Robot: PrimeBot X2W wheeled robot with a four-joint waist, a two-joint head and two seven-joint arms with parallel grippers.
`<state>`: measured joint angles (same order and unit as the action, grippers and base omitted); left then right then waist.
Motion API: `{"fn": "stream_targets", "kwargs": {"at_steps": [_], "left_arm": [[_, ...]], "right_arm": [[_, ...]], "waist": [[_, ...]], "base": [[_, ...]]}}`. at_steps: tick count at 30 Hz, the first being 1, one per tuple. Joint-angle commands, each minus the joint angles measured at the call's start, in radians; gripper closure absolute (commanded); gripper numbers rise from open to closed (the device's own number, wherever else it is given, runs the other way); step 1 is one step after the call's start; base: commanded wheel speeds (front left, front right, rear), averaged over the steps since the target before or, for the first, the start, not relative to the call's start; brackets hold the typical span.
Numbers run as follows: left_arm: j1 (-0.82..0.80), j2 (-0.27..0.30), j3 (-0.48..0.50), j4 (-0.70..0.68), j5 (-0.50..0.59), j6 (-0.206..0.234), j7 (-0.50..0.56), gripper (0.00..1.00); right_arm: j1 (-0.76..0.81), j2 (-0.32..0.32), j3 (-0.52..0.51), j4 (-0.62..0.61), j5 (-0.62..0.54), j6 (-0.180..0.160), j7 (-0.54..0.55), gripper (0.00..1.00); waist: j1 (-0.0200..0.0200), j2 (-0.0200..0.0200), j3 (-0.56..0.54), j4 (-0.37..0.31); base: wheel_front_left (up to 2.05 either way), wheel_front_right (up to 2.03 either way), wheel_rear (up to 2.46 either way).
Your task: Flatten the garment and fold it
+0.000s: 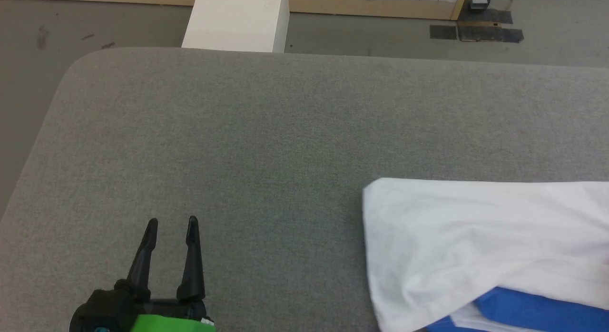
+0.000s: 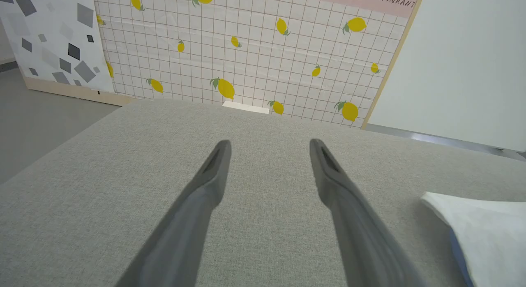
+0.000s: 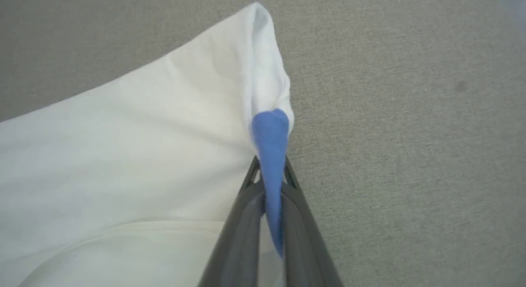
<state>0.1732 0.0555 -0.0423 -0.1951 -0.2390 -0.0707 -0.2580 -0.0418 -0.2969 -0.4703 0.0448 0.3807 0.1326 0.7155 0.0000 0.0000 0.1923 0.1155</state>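
2 grippers differ: our right gripper (image 3: 270, 167) is clenched on a blue fold of the garment (image 3: 123, 155), probably to pull it flat; our left gripper (image 1: 172, 222) hangs released, apart.

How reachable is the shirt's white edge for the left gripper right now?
Likely yes: left gripper is open, and only bare grey table lies between it and the shirt.
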Motion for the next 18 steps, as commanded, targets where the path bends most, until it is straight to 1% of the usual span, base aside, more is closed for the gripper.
{"fn": "stream_targets", "kwargs": {"at_steps": [1,4,7,12,14,18], "left_arm": [[-0.011,-0.005,0.001,0.005,-0.013,-0.006,-0.004,0.0],[-0.008,-0.005,0.0,0.01,-0.013,-0.006,-0.004,0.0],[-0.001,-0.005,0.001,0.015,-0.012,-0.005,-0.004,0.0],[0.016,-0.005,-0.004,0.023,-0.013,-0.003,-0.004,0.0],[0.028,-0.005,-0.007,0.024,-0.015,-0.002,-0.004,0.0],[0.04,-0.005,-0.012,0.026,-0.018,-0.001,-0.004,0.0]], "right_arm": [[-0.019,-0.021,-0.022,0.011,-0.021,-0.002,-0.009,1.0],[-0.03,-0.03,-0.047,0.037,-0.035,-0.002,-0.012,1.0],[-0.037,-0.014,-0.025,0.037,-0.03,-0.002,-0.011,1.0],[-0.028,0.013,0.068,-0.016,0.02,-0.002,0.02,1.0],[-0.019,0.028,0.131,-0.077,0.052,-0.002,0.056,1.0],[-0.014,0.033,0.205,-0.162,0.086,-0.002,0.112,1.0]], "waist": [[0.0,0.0,-0.008,-0.001],[0.0,0.0,-0.019,0.0],[0.0,0.0,-0.039,-0.001],[0.0,0.0,-0.074,-0.008],[0.0,0.0,-0.095,-0.013],[0.0,0.0,-0.114,-0.016]], "base": [[0.0,0.0,0.0],[0.0,0.0,0.0],[0.0,0.0,0.0],[0.0,0.0,0.0],[0.0,0.0,0.0],[0.0,0.0,0.0]]}}
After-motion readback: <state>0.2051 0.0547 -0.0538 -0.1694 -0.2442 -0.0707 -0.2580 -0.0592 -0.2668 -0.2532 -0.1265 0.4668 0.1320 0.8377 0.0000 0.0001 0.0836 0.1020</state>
